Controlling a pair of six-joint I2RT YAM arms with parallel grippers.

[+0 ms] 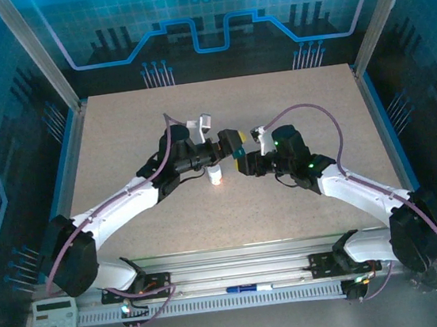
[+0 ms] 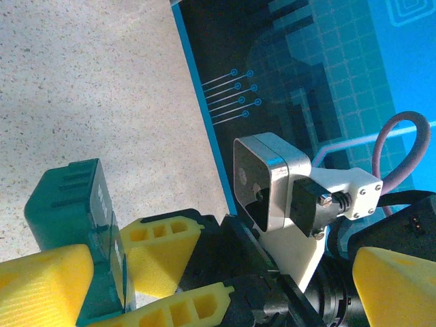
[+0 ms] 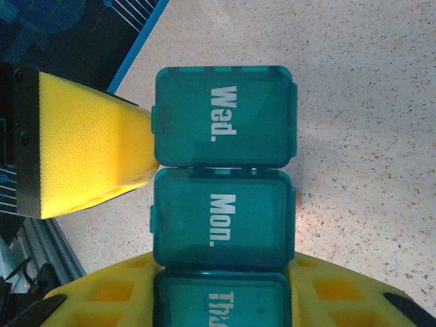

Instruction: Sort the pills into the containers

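**Gripping one end only: box could twist, split or drop**

Right gripper (image 3: 221, 303) is clamped on the pill box (image 3: 223, 163) at its near end, over the "Thu." section. The "Mon." and "Wed." sections stick out past the fingers w/ no support. Box looks lifted off the table (image 3: 368, 102), approx. mid-table in the overhead view. All visible lids are down.

Left gripper (image 1: 230, 144) has its jaws wide apart. One pad (image 3: 88, 136) sits right against the box's side near the Wed./Mon. seam; the other finger is well off to the far side.

Risks, as I judge them:
- Lever effect: any push or pry by the left pad acts far from the grip, so the box may pivot in the right fingers or slip out & fall.
- Labels read Wed., Mon., Thu., so the sections are prob. separate pieces. A sideways shove could split them at a seam.
- Crowding: the right arm's wrist camera (image 2: 272, 184) sits close to the left fingers, so a wide swing could knock it.
- Small white-orange item (image 1: 216, 179) stands on the table just below the grippers; can't tell what it is. A dropped box could hit it.
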